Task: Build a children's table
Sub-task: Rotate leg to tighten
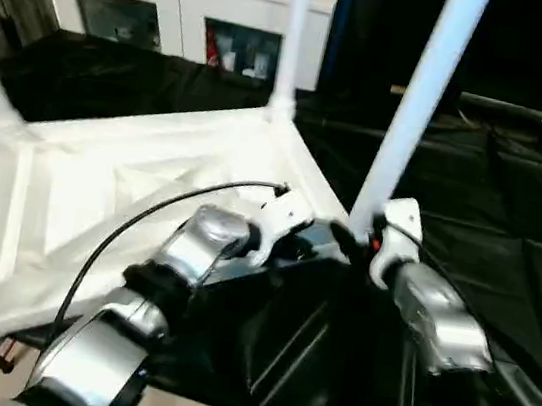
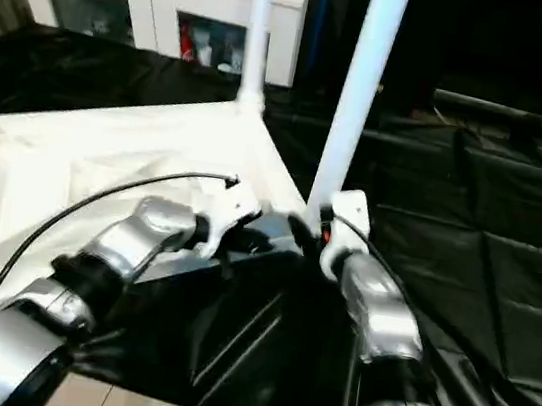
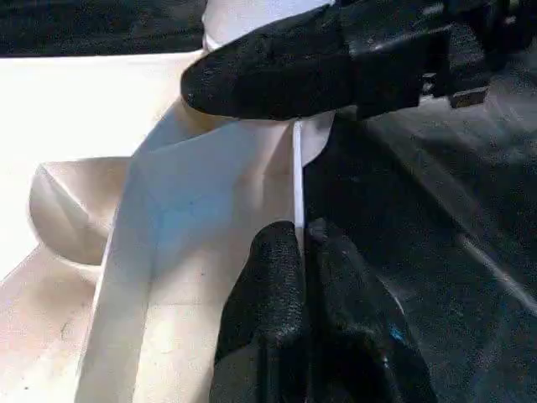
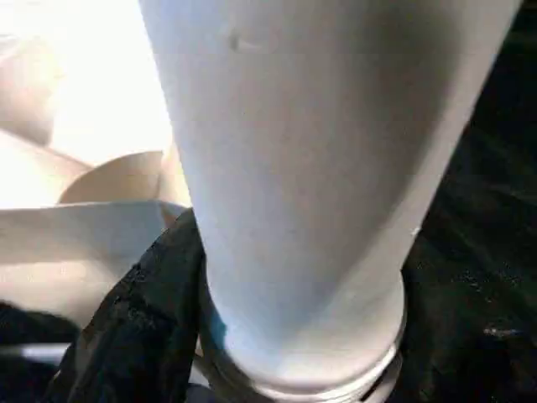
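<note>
table top (image 1: 100,199) upside down on black table (image 1: 511,217), near right leg (image 1: 423,93) in corner. left gripper (image 3: 300,243) pinches rim, right gripper (image 1: 372,239) hugs leg. loose leg may tip.

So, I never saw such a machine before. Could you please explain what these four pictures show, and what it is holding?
It is a humanoid robot with two silver arms. Two pictures come from cameras on its head, looking down; two come from cameras on its wrists. An upturned white tabletop lies on a black-draped work table, with legs standing in its corners. The left gripper pinches the tabletop's thin edge, fingers shut on it. The right gripper is at the base of the near leg; its grip is unclear.
</note>
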Tool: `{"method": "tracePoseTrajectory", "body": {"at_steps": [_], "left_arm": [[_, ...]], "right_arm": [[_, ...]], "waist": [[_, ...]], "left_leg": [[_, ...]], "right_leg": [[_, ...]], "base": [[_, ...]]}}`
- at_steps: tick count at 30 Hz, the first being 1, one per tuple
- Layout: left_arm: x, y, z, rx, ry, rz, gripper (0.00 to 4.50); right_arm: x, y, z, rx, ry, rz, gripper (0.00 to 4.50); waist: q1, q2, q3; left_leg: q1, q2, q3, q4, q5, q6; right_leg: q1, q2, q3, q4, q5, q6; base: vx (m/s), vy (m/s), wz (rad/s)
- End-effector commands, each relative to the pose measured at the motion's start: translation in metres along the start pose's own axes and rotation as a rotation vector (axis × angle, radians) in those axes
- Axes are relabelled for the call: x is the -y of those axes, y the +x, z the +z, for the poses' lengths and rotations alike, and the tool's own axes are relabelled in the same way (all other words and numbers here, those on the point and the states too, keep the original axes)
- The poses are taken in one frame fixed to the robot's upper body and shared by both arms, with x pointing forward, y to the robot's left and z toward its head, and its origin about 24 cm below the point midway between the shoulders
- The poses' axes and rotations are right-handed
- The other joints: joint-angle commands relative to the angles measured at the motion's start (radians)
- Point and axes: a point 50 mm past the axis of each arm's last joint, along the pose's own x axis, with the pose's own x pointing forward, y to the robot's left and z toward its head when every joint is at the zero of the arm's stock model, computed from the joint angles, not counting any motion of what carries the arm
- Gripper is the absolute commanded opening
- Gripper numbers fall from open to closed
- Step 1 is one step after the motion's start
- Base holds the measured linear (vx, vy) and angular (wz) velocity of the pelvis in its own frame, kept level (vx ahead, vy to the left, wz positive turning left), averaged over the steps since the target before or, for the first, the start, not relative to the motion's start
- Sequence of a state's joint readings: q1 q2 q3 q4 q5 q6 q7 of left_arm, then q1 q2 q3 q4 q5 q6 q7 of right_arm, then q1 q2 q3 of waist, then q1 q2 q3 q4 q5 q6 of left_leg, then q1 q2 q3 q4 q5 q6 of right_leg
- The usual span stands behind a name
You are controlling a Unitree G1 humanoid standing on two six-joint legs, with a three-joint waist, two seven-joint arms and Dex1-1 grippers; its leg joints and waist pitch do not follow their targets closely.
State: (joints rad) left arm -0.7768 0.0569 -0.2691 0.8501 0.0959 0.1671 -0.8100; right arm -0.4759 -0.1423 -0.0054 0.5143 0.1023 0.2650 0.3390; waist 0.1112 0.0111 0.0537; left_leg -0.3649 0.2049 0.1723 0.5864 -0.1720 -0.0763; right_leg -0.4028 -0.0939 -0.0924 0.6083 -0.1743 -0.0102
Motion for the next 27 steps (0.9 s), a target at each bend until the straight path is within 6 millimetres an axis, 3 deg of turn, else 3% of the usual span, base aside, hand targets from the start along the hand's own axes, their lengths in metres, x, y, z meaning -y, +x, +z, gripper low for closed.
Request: {"method": "tracePoseTrajectory", "body": {"at_steps": [1,3,8,21,27], "left_arm": [[0.005,0.012,0.033,0.114,0.054,0.024,0.0],[0.007,0.012,0.033,0.116,0.056,0.008,0.0],[0.006,0.004,0.024,0.114,0.075,-0.052,0.0],[0.014,-0.03,-0.002,0.08,0.172,-0.365,0.0],[0.011,-0.044,-0.012,0.039,0.183,-0.402,0.0]], "right_arm": [[-0.042,0.012,-0.016,-0.063,0.0,0.154,3.08],[-0.044,0.013,-0.014,-0.053,0.023,0.17,3.29],[-0.036,0.007,-0.011,-0.029,-0.051,0.205,3.81],[-0.007,-0.041,-0.003,-0.039,-0.23,0.634,3.81],[0.006,-0.059,-0.006,-0.102,-0.296,0.711,3.81]], "waist": [[0.005,-0.014,-0.071],[0.007,-0.014,-0.071],[0.007,-0.015,-0.067],[0.019,-0.011,-0.064],[0.034,-0.011,-0.063]], "left_leg": [[0.002,0.015,-0.003,-0.067,-0.194,0.025],[-0.001,0.016,-0.002,-0.067,-0.17,0.039],[-0.001,0.017,-0.004,-0.071,-0.206,0.037],[0.003,0.028,-0.003,-0.071,-0.238,0.062],[0.008,0.031,-0.005,-0.075,-0.272,0.041]], "right_leg": [[0.055,-0.059,0.049,-0.079,-0.216,-0.179],[0.057,-0.058,0.048,-0.076,-0.176,-0.189],[0.059,-0.061,0.046,-0.084,-0.258,-0.171],[0.057,-0.062,0.049,-0.083,-0.256,-0.197],[0.052,-0.064,0.05,-0.086,-0.314,-0.177]], "base": [[0.0,0.0,0.0],[0.0,0.0,0.0],[0.0,0.0,0.0],[0.0,0.0,0.0],[0.0,0.0,0.0]]}}
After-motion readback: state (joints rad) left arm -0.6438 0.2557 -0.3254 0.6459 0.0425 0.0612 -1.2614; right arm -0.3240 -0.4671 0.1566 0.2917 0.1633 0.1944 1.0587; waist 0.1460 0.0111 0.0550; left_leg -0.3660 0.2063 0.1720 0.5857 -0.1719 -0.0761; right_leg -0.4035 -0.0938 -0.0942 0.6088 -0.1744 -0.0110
